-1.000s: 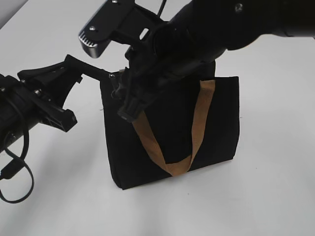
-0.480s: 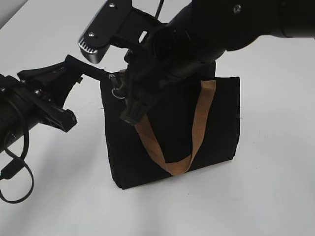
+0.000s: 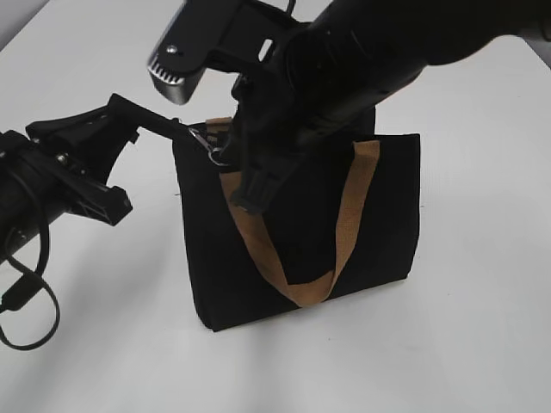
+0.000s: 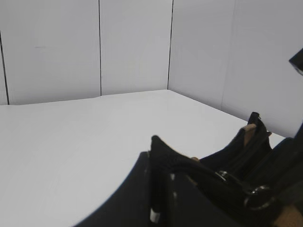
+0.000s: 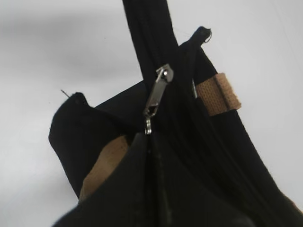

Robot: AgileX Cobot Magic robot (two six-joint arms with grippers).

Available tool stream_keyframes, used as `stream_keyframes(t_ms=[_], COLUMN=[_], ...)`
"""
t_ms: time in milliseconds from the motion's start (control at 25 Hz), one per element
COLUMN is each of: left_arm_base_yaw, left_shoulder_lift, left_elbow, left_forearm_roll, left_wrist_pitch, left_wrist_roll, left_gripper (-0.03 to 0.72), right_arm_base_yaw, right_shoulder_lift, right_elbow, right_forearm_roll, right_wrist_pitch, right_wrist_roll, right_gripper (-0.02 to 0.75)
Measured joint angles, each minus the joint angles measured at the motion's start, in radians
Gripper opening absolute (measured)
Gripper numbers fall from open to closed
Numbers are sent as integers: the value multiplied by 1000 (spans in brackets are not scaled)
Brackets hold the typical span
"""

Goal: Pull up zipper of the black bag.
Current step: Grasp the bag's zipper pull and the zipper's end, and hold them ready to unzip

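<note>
One rectangular black fabric bag [image 3: 297, 232] stands upright on the white bench [image 3: 465, 327], its two tan webbing handles [image 3: 344, 224] hanging slack. The left pincer [image 3: 176, 131] is clamped on the bag's upper corner, apparently to anchor the fabric against the pull. The right pincer [image 3: 225, 155] hangs over the black zipper [image 5: 163, 94] along the top edge, closed on its single silvery pull tab [image 5: 158, 91], seemingly to draw it along the seam, away from the anchored corner.
</note>
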Motion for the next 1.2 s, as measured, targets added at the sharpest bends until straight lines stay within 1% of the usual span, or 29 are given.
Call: stream_keyframes(t_ms=[120, 280, 440, 560, 720, 880, 960, 1040, 1160, 1200], left_arm_base_yaw=[-1, -1, -1, -1, -1, -1, -1, -1, -1, -1], left_shoulder_lift=[-1, -9, -9, -9, -10, -10, -10, -10, -10, -10], left_elbow=[0, 0, 0, 0, 0, 0, 0, 0, 0, 0], left_forearm_roll=[-9, -10, -10, -10, -22, -25, -25, -23, -7, 1], left_wrist_pitch=[1, 48, 65, 79, 98, 123, 121, 105, 59, 40], left_wrist_roll=[0, 0, 0, 0, 0, 0, 0, 0, 0, 0], left_gripper=[11, 11, 11, 11, 11, 11, 11, 11, 11, 11], right_arm_base_yaw=[0, 0, -3, -23, -75, -120, -121, -104, -51, -32], right_shoulder_lift=[-2, -3, -3, -4, -23, -59, -68, -68, -59, -52], right_elbow=[0, 0, 0, 0, 0, 0, 0, 0, 0, 0], right_forearm_roll=[-22, -58, -128, -167, -194, -200, -194, -161, -102, -88], right_wrist_pitch=[7, 19, 31, 32, 69, 90, 86, 58, -26, -55], right_wrist_roll=[0, 6, 92, 159, 183, 186, 183, 169, 104, 71], right_gripper=[-1, -1, -1, -1, -1, -1, -1, -1, 0, 14])
